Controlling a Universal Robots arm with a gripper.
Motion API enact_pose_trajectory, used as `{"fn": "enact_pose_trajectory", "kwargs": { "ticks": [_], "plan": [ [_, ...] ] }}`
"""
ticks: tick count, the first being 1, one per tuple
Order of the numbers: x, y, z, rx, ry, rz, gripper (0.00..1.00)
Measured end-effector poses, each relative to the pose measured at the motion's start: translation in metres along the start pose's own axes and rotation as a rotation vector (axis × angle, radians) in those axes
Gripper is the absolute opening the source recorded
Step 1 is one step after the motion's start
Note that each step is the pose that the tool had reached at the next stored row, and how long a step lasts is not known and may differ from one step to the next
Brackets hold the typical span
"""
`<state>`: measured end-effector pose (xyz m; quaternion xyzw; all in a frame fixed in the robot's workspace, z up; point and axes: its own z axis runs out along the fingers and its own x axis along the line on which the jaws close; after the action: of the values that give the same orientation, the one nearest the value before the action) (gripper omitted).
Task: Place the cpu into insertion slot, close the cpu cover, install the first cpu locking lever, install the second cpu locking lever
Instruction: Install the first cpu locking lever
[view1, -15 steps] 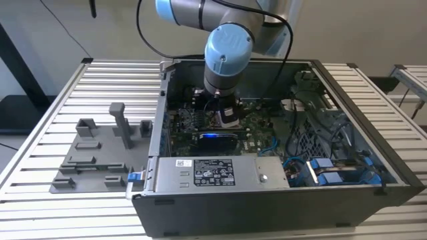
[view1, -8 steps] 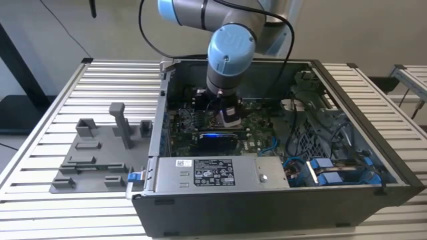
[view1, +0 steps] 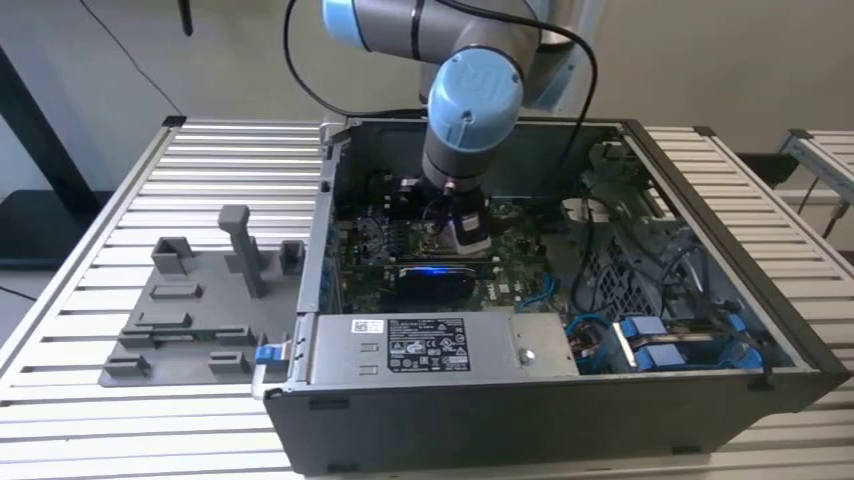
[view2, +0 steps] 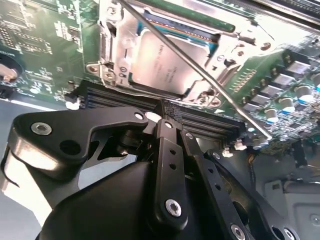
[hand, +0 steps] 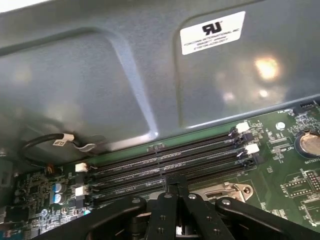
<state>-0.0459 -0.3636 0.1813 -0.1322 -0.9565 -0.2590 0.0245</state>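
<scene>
cpu is seated in the insertion slot, cover shut; gripper just beside it, jaws clenched, grasping nothing.

The exterior view is evenly lit by soft indoor light, slightly hazy and low in contrast. The inside of the computer case sits in shade, where a small blue glow stands out on the green circuit board. The slatted table reads pale and nearly washed out.

In the second wrist view, strong glare whitens the silver metal rim of the insertion slot, while the black gripper is close, soft and shiny with highlights.

In the first wrist view, blurred light spots (reflections of lamps overhead) sit on the grey case wall, which looks smeared; the memory slots are sharper.
</scene>
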Motion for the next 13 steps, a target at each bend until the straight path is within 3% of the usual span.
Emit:
{"fn": "enact_pose_trajectory", "kwargs": {
  "ticks": [5,7,13],
  "plan": [
    [-0.0050,0.0014,0.0002,0.0001,0.0006,0.000,0.11],
    [-0.0067,0.0019,0.0001,0.0009,0.0036,0.002,0.11],
    [-0.0069,0.0032,-0.0018,0.0019,0.0073,0.004,0.11]
  ]
}}
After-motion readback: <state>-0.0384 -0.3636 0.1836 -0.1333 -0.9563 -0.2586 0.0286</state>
